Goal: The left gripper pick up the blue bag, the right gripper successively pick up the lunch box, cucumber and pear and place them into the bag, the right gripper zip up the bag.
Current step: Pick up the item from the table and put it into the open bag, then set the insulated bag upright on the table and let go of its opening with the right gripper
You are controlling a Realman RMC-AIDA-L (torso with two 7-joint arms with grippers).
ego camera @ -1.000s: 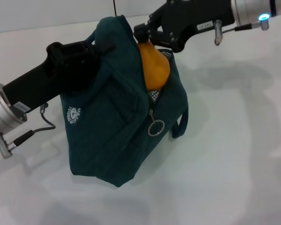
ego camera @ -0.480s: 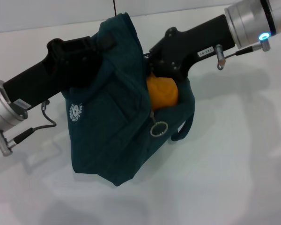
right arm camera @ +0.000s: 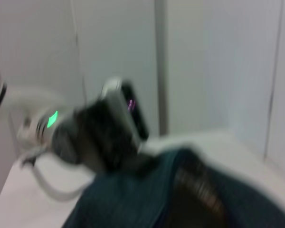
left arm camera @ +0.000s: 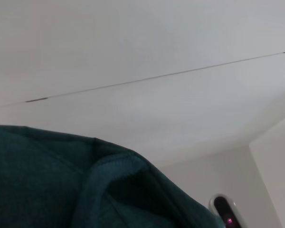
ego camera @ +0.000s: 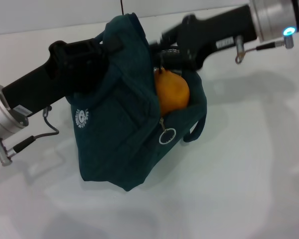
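One pear (ego camera: pixel 172 92) sits in the mouth of the blue bag (ego camera: pixel 117 134), which the left pincer (ego camera: pixel 97 52) pinches by its top, above the worktop (ego camera: pixel 249 164). The right pincer (ego camera: pixel 170 56) hangs just above; I cannot tell its fingers. Next, pull the zipper ring (ego camera: pixel 166 136) slowly.

The lower part of the pear (ego camera: pixel 172 92) is hidden behind the front wall of the blue bag (ego camera: pixel 119 144), so only its upper body and stem show above the opening. Whatever else lies inside the bag cannot be seen. The left gripper (ego camera: pixel 97 52) is buried in the fabric at the bag's top, its fingers out of sight. The right gripper (ego camera: pixel 167 50) above the pear is smeared, and its fingers cannot be made out. The left wrist view catches only a corner of the bag, cut by the frame's edge. The right wrist view is blurred throughout.
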